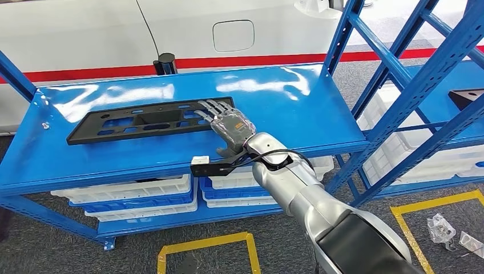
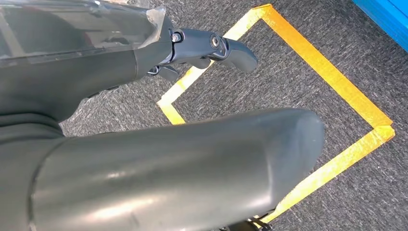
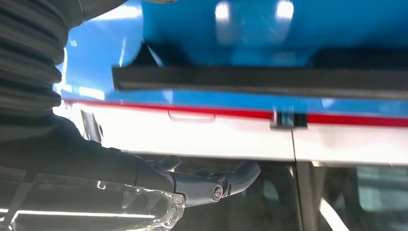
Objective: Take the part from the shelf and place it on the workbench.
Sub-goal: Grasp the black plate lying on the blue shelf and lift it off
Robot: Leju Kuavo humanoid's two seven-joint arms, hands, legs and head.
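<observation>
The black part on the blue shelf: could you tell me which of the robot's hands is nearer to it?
Right. The right hand reaches over the black part's end on the blue shelf, fingers spread; the left hand hangs over the carpeted floor.

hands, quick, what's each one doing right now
Left hand: holds nothing, hanging over the floor, open.
Right hand: open, fingers stretched out over the end of the black part on the shelf, not gripping it.

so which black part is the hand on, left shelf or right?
The long black part on the left shelf; the right hand lies over its end. The other part lies apart on the right shelf.
</observation>
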